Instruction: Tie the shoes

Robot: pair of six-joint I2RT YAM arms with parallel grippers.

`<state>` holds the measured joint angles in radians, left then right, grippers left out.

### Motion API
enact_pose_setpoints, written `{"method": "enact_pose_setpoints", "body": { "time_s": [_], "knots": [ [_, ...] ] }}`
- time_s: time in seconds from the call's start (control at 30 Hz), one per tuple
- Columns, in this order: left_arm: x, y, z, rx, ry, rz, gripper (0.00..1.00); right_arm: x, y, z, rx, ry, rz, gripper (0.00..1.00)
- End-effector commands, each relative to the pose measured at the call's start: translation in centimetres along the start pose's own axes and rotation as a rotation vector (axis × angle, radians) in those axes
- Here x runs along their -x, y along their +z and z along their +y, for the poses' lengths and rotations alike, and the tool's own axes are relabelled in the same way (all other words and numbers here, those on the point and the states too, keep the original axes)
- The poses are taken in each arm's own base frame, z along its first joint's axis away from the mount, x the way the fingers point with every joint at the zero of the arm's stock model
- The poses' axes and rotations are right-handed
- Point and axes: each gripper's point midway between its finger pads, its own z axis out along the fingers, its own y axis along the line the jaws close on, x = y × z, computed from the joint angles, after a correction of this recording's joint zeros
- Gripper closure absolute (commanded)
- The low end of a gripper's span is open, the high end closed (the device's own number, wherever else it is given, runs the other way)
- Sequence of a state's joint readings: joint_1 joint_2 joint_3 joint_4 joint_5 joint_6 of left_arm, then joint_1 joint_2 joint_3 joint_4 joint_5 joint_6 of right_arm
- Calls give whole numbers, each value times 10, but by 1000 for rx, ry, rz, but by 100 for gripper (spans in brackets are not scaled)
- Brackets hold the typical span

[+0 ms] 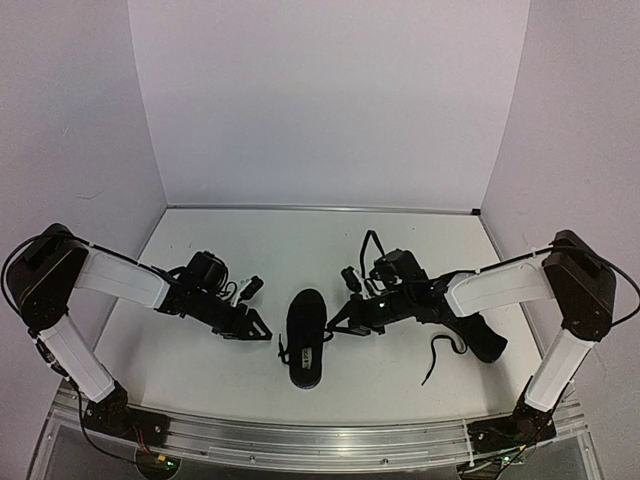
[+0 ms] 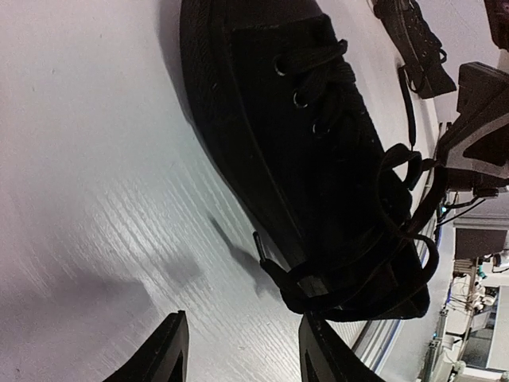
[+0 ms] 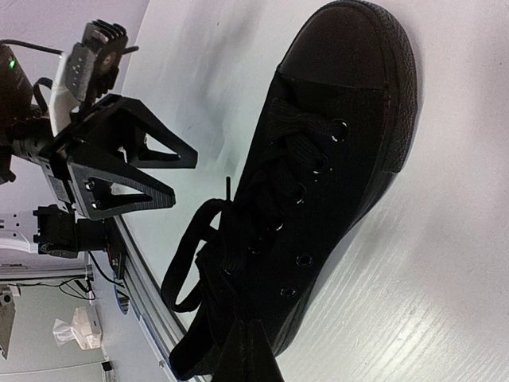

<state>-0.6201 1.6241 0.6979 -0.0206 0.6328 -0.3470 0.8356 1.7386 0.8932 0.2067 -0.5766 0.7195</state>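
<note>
One black shoe (image 1: 306,338) lies in the middle of the table, toe pointing away, pale insole label showing. My left gripper (image 1: 258,329) sits just left of it, open and empty. In the left wrist view its fingers (image 2: 165,351) straddle bare table beside the shoe (image 2: 318,159), near a loose lace end (image 2: 263,247). My right gripper (image 1: 338,322) is at the shoe's right side. In the right wrist view its jaws (image 3: 253,350) are shut, tips against the shoe (image 3: 318,183) near the heel; a lace loop (image 3: 181,263) hangs beside it. The second shoe (image 1: 487,341) lies under the right arm.
The second shoe's loose lace (image 1: 438,356) trails toward the front left. The table's metal front rail (image 1: 320,432) runs close behind the middle shoe's heel. White walls close in the back and both sides.
</note>
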Motion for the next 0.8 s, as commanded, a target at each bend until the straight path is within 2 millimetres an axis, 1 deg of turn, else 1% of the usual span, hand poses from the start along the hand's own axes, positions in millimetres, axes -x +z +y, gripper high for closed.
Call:
{"method": "enact_pose_setpoints", "body": {
  "time_s": [0.0, 0.1, 0.3, 0.5, 0.6, 0.73, 0.77],
  "knots": [
    [21, 3, -19, -122, -55, -109, 52, 3, -3, 2, 0, -24, -12, 100],
    [21, 8, -22, -164, -86, -123, 52, 3, -3, 1, -1, -24, -12, 100],
    [16, 27, -24, -180, -106, -92, 54, 3, -3, 2, -1, -26, -14, 100],
    [11, 39, -27, -184, -114, -63, 60, 4, -4, 2, -2, -26, -18, 100],
    [8, 41, -27, -186, -120, -54, 68, 3, -4, 2, -3, -26, -18, 100],
    [13, 35, -29, -171, -113, -82, 87, 4, -6, 2, -7, -29, -28, 100],
    [15, 33, -30, -171, -111, -92, 91, 5, -8, 2, -10, -30, -33, 100]
  ]
}}
